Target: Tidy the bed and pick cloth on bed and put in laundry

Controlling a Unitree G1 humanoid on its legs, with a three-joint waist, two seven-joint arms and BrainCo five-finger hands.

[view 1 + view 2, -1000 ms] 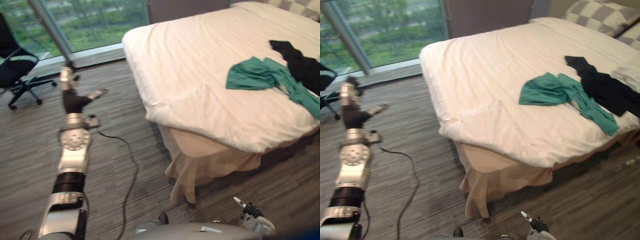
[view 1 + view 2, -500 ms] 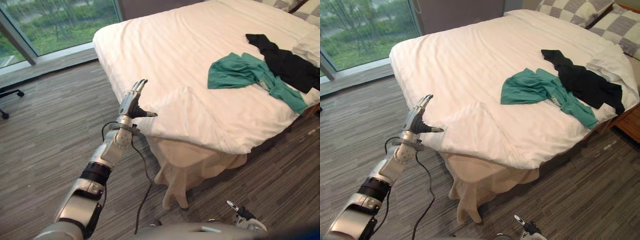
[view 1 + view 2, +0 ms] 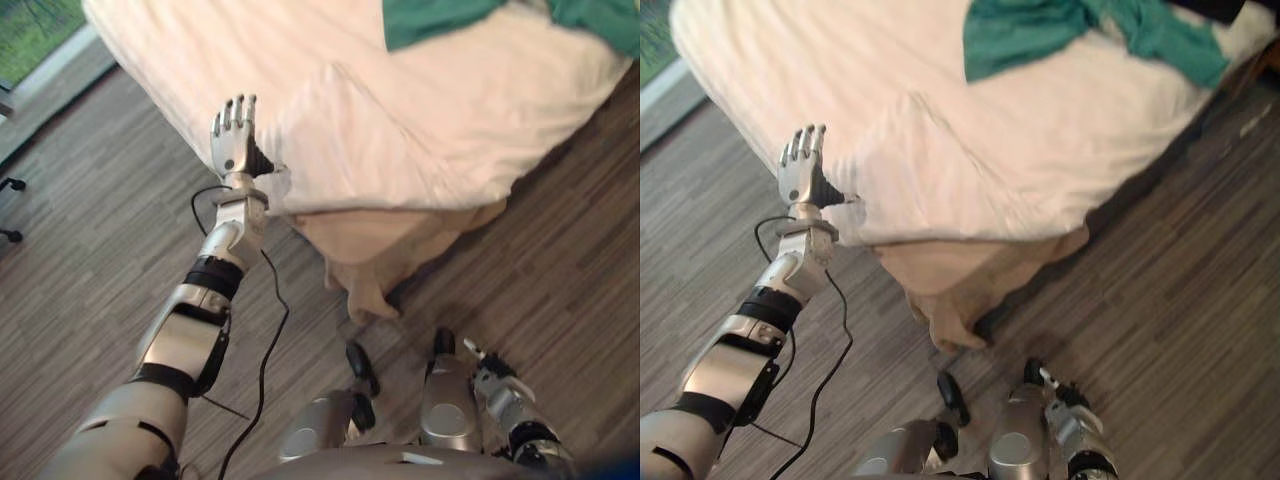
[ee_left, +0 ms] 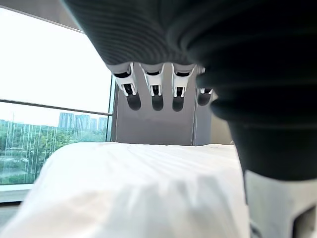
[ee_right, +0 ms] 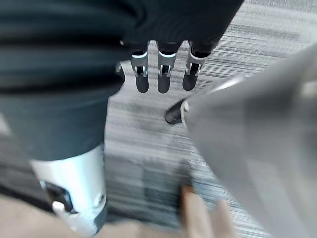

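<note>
Fingers [image 3: 236,108] of the left hand [image 3: 231,145] stand straight and spread, holding nothing, just beside the near-left edge of the bed's white duvet [image 3: 420,130]; I cannot tell whether the thumb touches it. A second ago this hand was well out to the left over the floor [image 3: 90,250]; it has swung in to the bed while the camera dipped. The green cloth [image 3: 1035,30] lies untouched, farther right on the duvet, so pickup has not begun. The right hand [image 3: 497,382] hangs low, fingers relaxed, empty.
</note>
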